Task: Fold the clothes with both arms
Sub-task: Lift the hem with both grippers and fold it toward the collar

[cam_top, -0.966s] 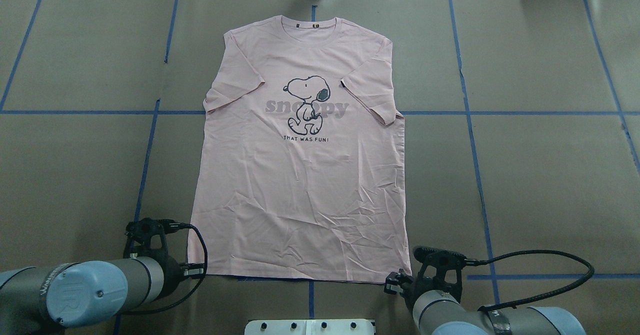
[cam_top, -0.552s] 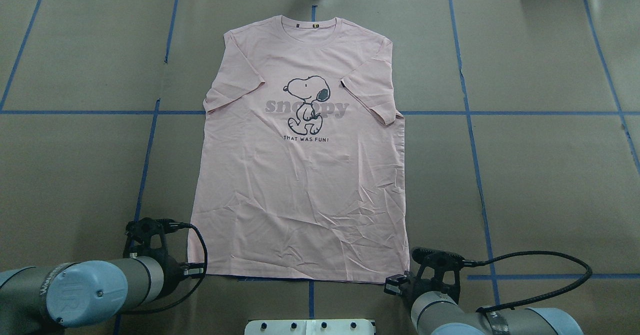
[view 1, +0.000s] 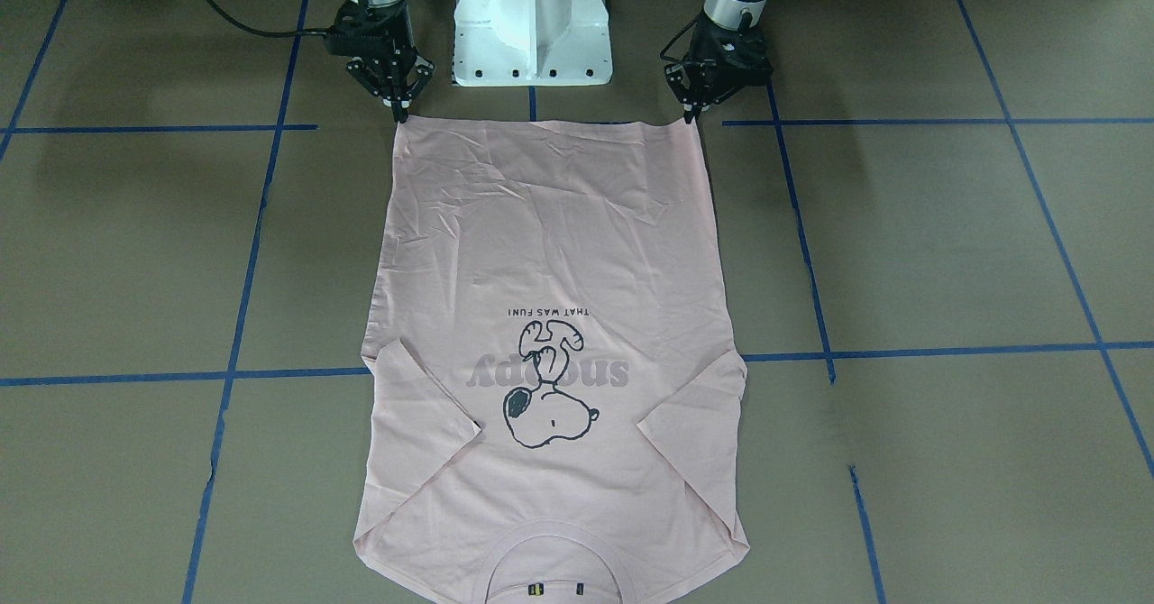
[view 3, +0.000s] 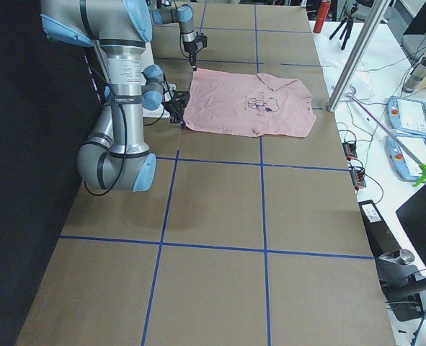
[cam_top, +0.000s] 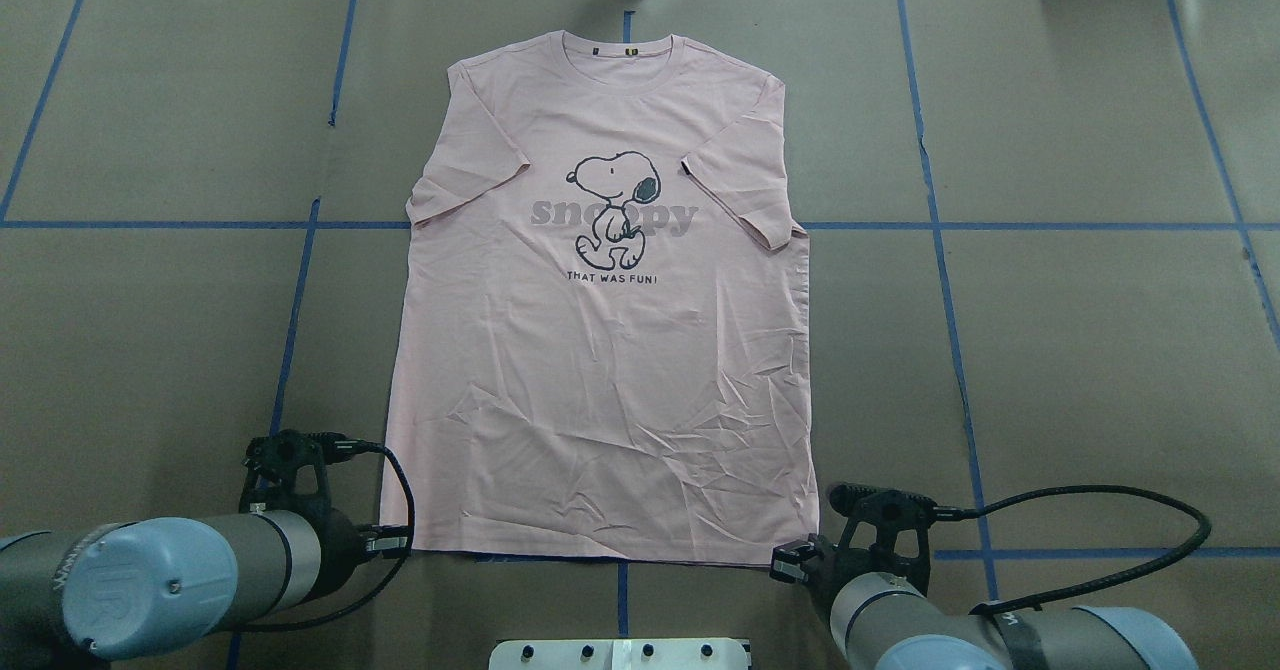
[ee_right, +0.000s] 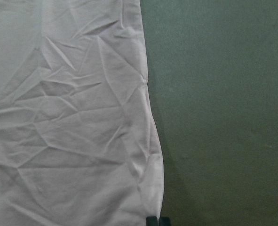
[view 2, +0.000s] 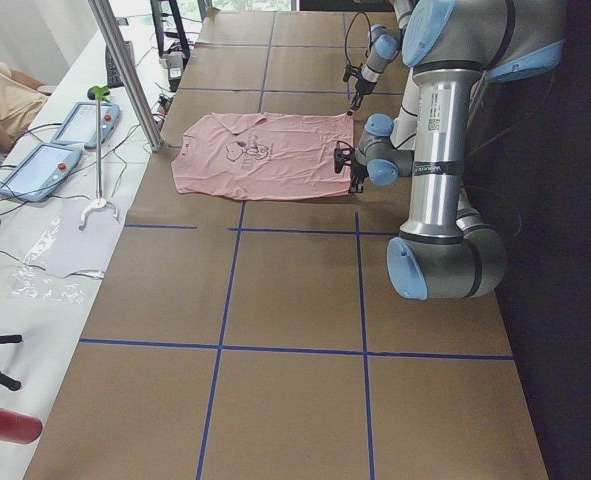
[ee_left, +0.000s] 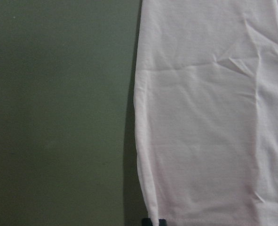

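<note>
At the near edge of the table (view 1: pixel 902 243), both arms have settled onto the hem (view 1: pixel 550 124) of the T-shirt (view 1: pixel 550 243). The left gripper (view 1: pixel 692 115) sits on the hem's left corner and the right gripper (view 1: pixel 399 115) on its right corner. In the front view each has its fingers drawn together to a point that touches the cloth. The left wrist camera shows the dark fingertips (ee_left: pixel 148 221) close together right at the corner, and the right wrist camera shows its fingertips (ee_right: pixel 151 220) the same way. I judge both to be pinching the fabric, though the nip itself is too small to see.

Over the past second little has moved. In the overhead view the left arm (cam_top: pixel 180 590) has eased slightly outward, the right arm (cam_top: pixel 900 620) has shifted a touch, and the shirt's lower left edge has drawn in a hair. That small tug suggests the grasp has taken, so the task stands at its start, with only the sleeves folded in.

Farther out, the creased lower body lies flat, front up. Beyond it come the dog print (view 1: pixel 548 406) and the sleeves (view 1: pixel 694 406), folded in over the front. The collar (view 1: pixel 554 532) lies at the far edge, unmoved. The next move probably calls for both corners to rise together and travel toward the collar at an even pace, or the hem will skew.
</note>
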Available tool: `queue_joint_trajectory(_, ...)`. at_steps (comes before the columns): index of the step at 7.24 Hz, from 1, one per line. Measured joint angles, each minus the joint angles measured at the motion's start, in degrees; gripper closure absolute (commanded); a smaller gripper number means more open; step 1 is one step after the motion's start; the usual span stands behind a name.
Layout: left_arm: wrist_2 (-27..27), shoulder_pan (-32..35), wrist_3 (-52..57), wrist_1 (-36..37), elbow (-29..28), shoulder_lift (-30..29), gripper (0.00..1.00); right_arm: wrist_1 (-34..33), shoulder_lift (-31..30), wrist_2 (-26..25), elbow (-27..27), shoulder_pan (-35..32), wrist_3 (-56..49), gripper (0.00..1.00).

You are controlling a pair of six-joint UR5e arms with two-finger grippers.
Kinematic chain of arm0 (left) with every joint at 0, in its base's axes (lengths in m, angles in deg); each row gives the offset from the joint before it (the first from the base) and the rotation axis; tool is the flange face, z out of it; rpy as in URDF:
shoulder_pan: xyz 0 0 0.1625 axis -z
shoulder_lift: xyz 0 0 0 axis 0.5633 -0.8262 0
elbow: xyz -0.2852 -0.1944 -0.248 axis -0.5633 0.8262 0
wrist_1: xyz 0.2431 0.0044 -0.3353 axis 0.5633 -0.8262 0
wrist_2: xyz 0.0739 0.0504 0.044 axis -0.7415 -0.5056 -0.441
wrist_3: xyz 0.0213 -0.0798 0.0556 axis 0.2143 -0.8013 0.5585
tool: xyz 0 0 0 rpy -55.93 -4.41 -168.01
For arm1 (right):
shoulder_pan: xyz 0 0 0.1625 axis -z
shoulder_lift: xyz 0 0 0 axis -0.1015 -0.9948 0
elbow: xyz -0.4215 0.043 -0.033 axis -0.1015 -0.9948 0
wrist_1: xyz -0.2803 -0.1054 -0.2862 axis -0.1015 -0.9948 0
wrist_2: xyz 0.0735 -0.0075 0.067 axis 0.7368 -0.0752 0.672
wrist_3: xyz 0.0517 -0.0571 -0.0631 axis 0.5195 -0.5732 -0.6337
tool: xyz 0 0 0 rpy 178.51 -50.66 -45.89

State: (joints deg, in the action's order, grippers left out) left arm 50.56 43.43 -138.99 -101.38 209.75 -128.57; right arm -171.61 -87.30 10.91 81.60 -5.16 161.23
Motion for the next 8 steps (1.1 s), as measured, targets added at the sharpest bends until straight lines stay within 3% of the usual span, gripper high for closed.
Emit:
queue_joint_trajectory(2, 5.7, 0.4, 1.6, 15.0, 15.4, -0.8, 1.0, -5.5, -4.2, 2.2, 13.2, -0.4, -1.7, 1.0)
queue_joint_trajectory(3, 8.4, 1.0, 1.8, 23.0, 23.4, -2.6, 1.0, -12.9, -4.6, 4.8, 21.8, -0.4, -1.9, 1.0)
queue_joint_trajectory(4, 10.6, 2.5, 1.9, 28.7, 28.4, -5.2, 1.0, -19.5, -3.8, 7.5, 28.1, -0.8, -1.9, 1.0)
queue_joint_trajectory(5, 11.9, 3.9, 2.4, 31.5, 29.9, -7.2, 1.0, -23.8, -2.2, 9.5, 30.7, -1.6, -2.5, 1.0)
queue_joint_trajectory(6, 12.5, 5.4, 4.4, 32.6, 28.9, -8.7, 1.0, -26.4, 0.6, 10.5, 30.3, -3.2, -4.7, 1.0)
queue_joint_trajectory(8, 12.8, 13.4, 12.8, 33.1, 20.3, -14.1, 1.0, -28.2, 11.9, 13.5, 20.5, -13.2, -14.4, 1.0)
